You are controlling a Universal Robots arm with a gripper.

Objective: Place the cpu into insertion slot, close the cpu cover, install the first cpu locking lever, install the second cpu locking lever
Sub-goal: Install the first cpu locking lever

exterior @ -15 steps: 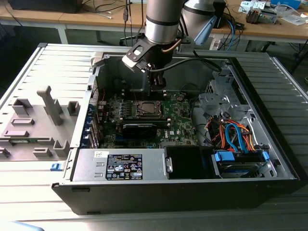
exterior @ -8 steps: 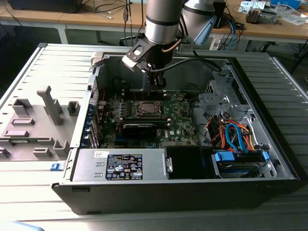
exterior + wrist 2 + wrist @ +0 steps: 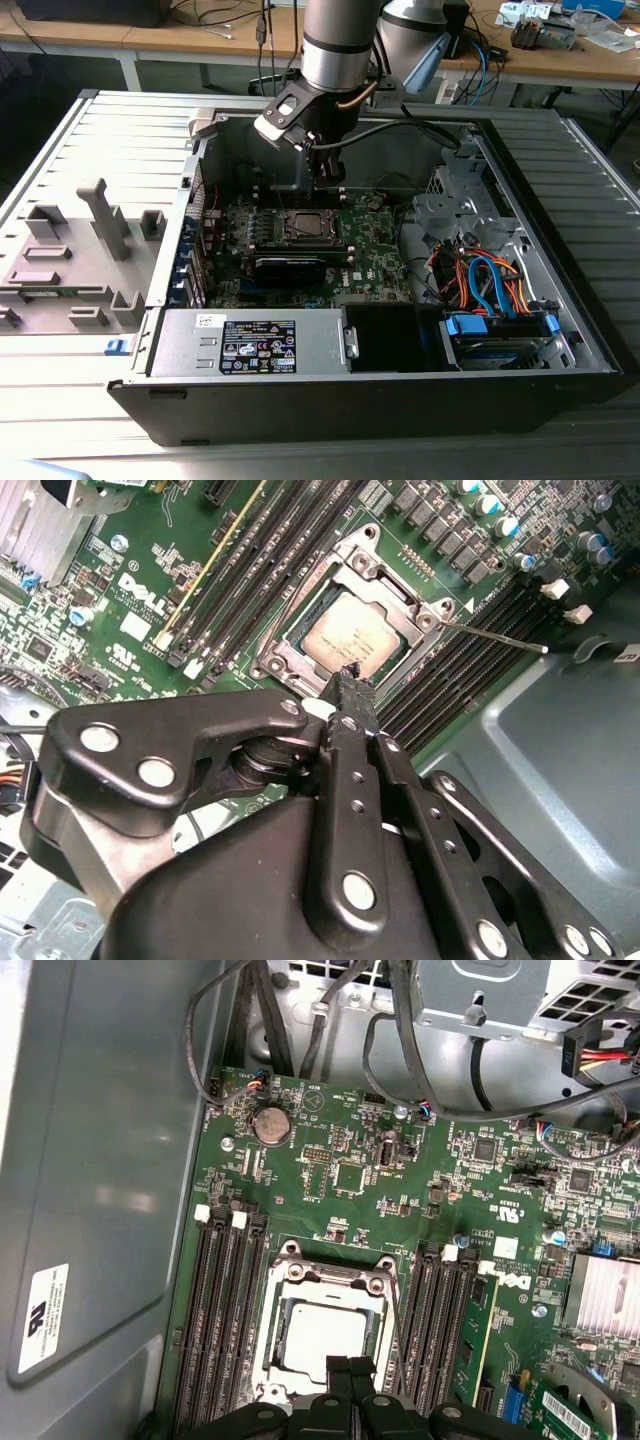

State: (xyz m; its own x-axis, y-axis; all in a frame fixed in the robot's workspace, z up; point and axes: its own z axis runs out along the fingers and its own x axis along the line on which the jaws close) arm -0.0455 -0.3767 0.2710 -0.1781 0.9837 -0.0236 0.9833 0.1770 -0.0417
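Gripper [image 3: 350, 1364], fingers pressed together on nothing, is held just above the chip [image 3: 322, 1332], seated beneath the cover [image 3: 331, 1274]; the thin, apparently unlatched lever [image 3: 495, 637] alongside may be slipped off and the board [image 3: 350, 1175] scratched.

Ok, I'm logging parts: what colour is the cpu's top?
The cpu has a pale silver-grey metal top, clearest in the second wrist view.

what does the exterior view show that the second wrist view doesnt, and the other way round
Exterior view: the whole open computer case, its power supply and blue cables. Second wrist view: the cpu, silver top up, framed by the cpu cover, and a thin lever sticking out sideways. Both: the claw by the insertion slot.
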